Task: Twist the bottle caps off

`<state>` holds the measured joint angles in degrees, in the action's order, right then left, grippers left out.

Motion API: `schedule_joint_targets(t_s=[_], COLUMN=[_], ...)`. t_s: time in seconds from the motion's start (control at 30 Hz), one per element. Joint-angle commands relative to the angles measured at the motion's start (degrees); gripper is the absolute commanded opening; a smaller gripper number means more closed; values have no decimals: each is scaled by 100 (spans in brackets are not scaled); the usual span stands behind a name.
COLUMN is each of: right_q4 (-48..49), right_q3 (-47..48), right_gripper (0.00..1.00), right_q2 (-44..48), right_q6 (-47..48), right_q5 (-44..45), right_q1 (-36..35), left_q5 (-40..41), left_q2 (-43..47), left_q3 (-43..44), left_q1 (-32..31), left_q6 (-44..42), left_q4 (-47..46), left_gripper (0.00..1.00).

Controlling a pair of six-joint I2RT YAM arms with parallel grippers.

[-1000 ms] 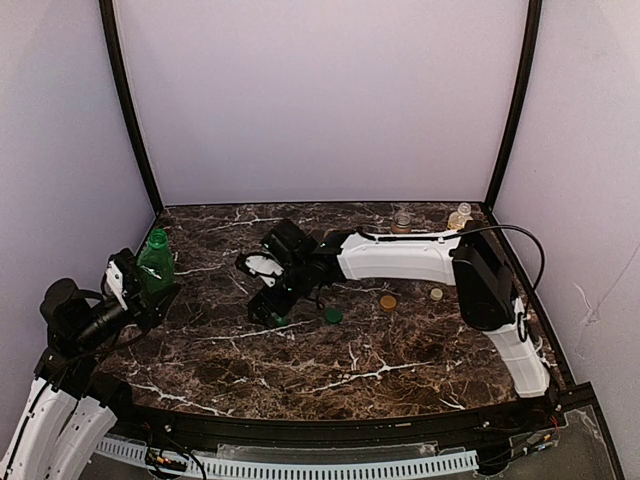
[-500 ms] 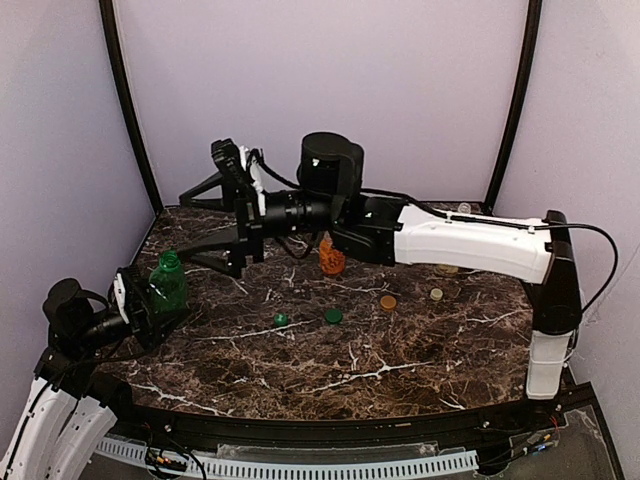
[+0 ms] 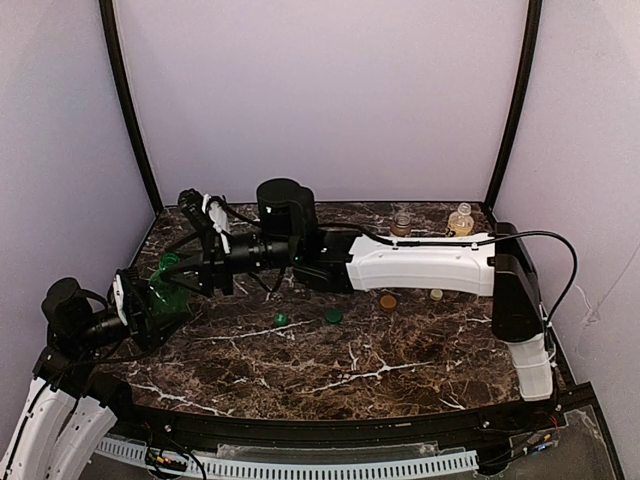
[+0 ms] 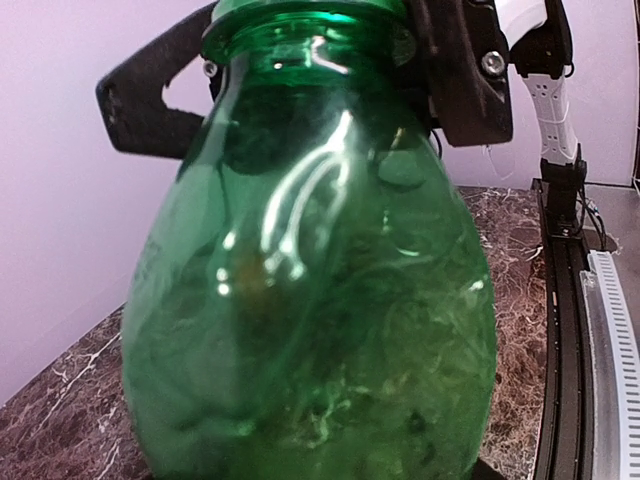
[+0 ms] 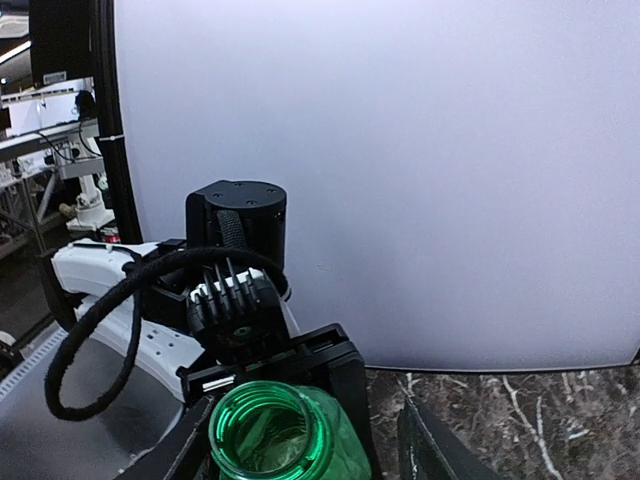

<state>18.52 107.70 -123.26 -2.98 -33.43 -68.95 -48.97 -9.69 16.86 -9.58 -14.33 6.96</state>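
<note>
The left gripper (image 3: 152, 300) was clamped on the belly of the green translucent plastic bottle (image 4: 320, 300), holding it roughly upright above the left part of the dark marble-patterned table (image 3: 350, 370). The bottle filled the left wrist view, so we could not see the gripping pads there. Its wall showed only glare and warped reflections, and we could make out no print.

The right gripper (image 3: 182, 266) reached in from the right at the bottle's neck. Its black fingers (image 4: 465, 75) stood one on each side of the rim. We could not tell whether they pressed the neck or merely straddled it. In the right wrist view the bottle's mouth was bare and open, and the bottom edge cut off the body.

Further out, two green round plastic caps (image 3: 281, 320) (image 3: 333, 316) lay near each other at the table's middle, well apart from the bottle. A golden-brown cap (image 3: 388, 301) and a cream-white cap (image 3: 436, 294) lay to their right.

At the back right stood a short brown bottle (image 3: 402, 222) and a small bottle of orange-yellow drink (image 3: 460, 218). Any lettering on them was too small to read. The white right arm (image 3: 420, 265) stretched across the table and covered the surface behind it.
</note>
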Motion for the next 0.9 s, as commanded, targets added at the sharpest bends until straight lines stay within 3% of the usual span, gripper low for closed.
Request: schedule_joint_targets(t_s=[0.0,0.07,0.17,0.2,0.4,0.43,0.47,0.5,0.57,0.77,0.87], right_q4=[394,326,155,119,-317,-430,-548,-674,-987,-1535,-1813], right_q3=[247,302,391,385,461,486,524,549,619,579,633], right_gripper=[49,39,7,0,0,0,0,0,0,0,0], right_q2=[-90,-132,-183,-174,-107,-79,-56,-28,16,110,-21], right_q6=[-231,-252,-197,-167,-31,15,120,193,259,595,813], right_q5=[103,66,62,80,-172,-236,-296,-370,-455,8,1001], right_q1=[13,13,19,26,135,178,235,296,416,924,1153], left_q5=[-128,-138,-140,-126,137,188,323,475,673,1266,1609], left_q2=[-41,-46,-50,-55,-16,-7,22,39,91,236,297], left_q3=[116,116,108,107,97,80,67,37,9,-32,-94], left_q1=[26,20,22,20,24,22,20,25,27,25,30], left_q6=[-64,-69,-76,-73,162,182,232,252,247,-109,-149], left_q4=[77,77,67,53,-30,-38,-44,-49,-42,229,241], left_gripper=[16,16,16,16,19,38,50,79,96,99,99])
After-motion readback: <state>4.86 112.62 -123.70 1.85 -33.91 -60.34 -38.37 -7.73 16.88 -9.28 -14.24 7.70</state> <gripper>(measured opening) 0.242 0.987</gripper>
